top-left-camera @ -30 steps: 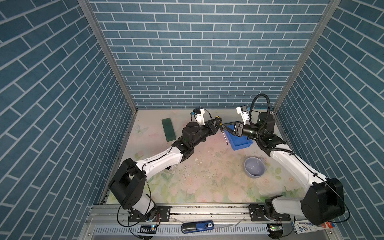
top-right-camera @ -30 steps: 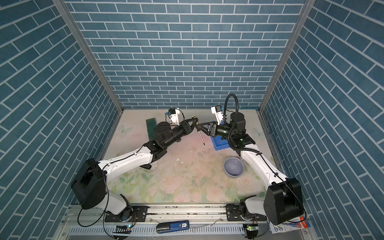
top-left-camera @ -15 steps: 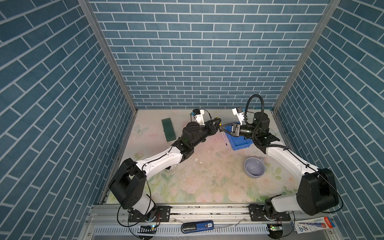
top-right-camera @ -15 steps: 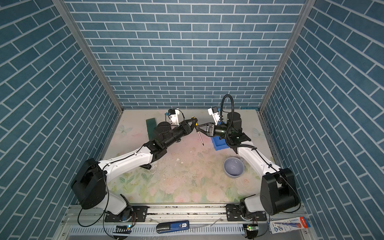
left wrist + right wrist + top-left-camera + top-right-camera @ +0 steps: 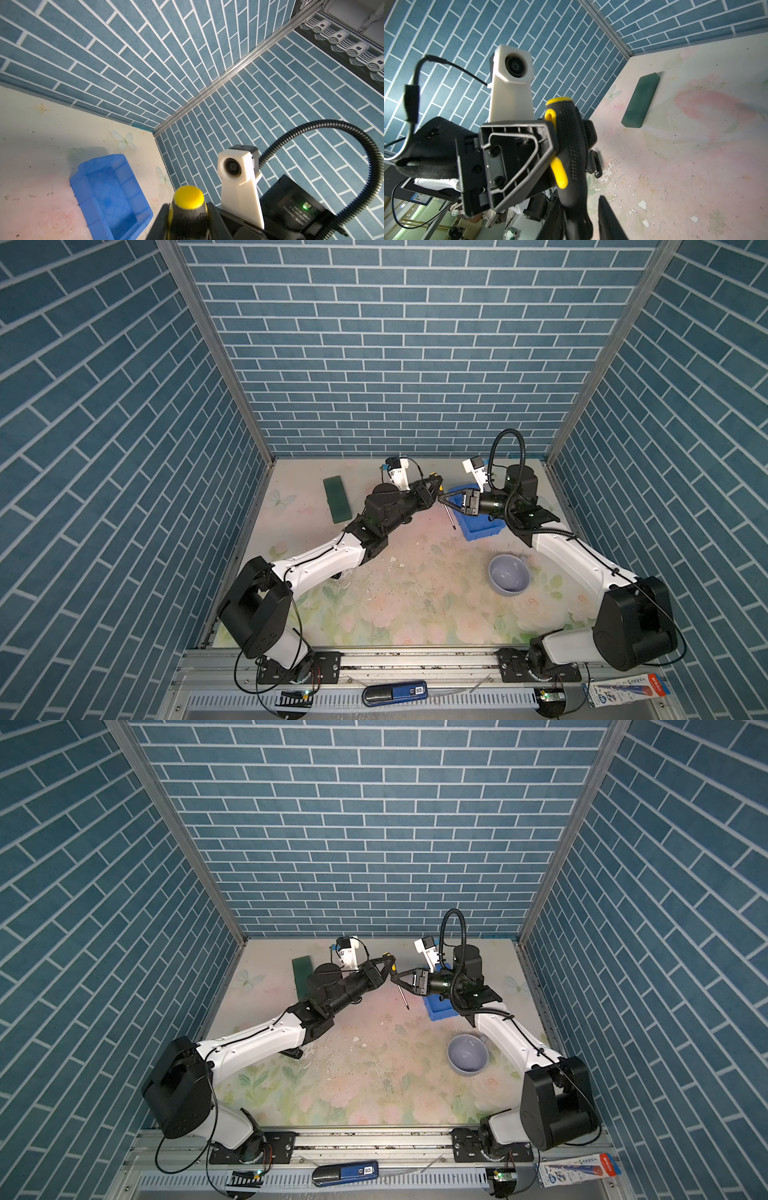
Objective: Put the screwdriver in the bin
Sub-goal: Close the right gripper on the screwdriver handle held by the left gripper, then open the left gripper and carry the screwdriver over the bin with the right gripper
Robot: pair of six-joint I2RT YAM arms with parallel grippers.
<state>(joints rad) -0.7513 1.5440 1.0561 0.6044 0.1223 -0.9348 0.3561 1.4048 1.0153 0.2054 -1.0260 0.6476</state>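
The screwdriver point(image 5: 449, 517) point(image 5: 403, 997) hangs tilted above the mat, yellow cap up and metal shaft pointing down. My left gripper point(image 5: 434, 488) point(image 5: 388, 968) point(image 5: 188, 207) is shut on its black handle point(image 5: 188, 220). My right gripper point(image 5: 441, 499) point(image 5: 394, 979) point(image 5: 579, 202) meets it from the other side. The right jaws stand on either side of the handle's point(image 5: 571, 135) narrow lower end, with a gap at one finger. The blue bin point(image 5: 482, 529) point(image 5: 440, 1011) point(image 5: 99, 161) sits on the mat under the right wrist, with nothing in it.
A flat dark green block point(image 5: 337, 498) point(image 5: 302, 974) point(image 5: 640, 99) lies at the back left. A round grey-lavender bowl point(image 5: 508, 574) point(image 5: 467, 1058) stands in front of the bin. White flakes dot the mat's middle. Brick walls close in on three sides.
The right arm's elbow swung inward while its gripper stayed at the screwdriver. The left arm and the screwdriver have held still.
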